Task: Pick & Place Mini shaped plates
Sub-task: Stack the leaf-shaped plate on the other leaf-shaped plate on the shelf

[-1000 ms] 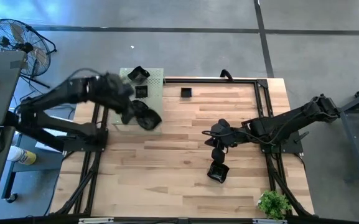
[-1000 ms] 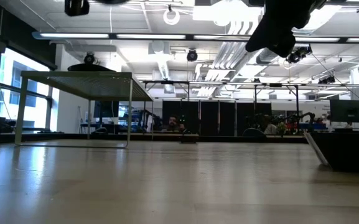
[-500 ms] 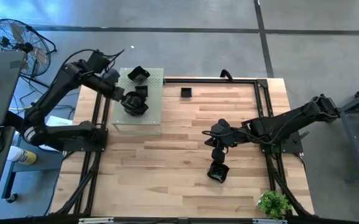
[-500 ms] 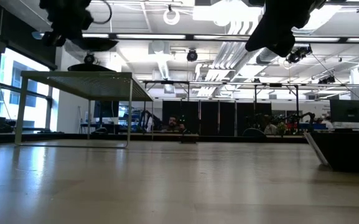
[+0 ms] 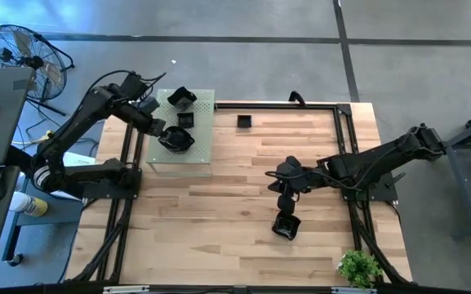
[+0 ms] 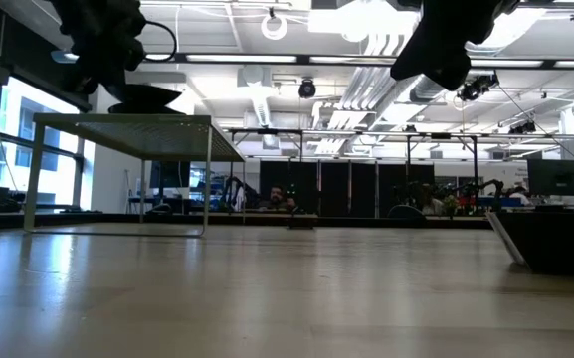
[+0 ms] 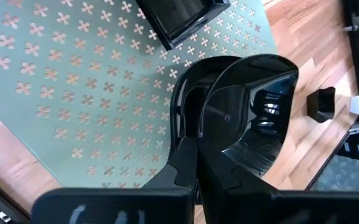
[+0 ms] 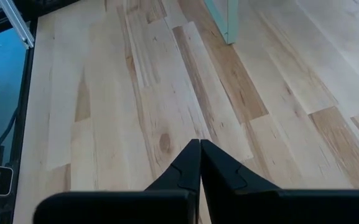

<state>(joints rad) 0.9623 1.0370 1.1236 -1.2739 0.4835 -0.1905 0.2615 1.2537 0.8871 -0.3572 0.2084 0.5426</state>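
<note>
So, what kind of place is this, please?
Probably a robotics lab or workshop hall: a wooden table in a metal frame, a floor fan on bare concrete, and strip lights and exposed ducts overhead, with workstations beyond.

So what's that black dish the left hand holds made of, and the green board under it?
The dish looks like glossy black plastic or glazed ceramic; its smooth wall mirrors the lights, so I can't say which. The left hand is clamped on its rim. The green board looks like matte painted metal or plastic, punched with small cross-shaped holes.

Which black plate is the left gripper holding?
The wavy-rimmed plate, clamped in the left gripper over the pale green perforated board. The square plates sit loose on the board.
</note>
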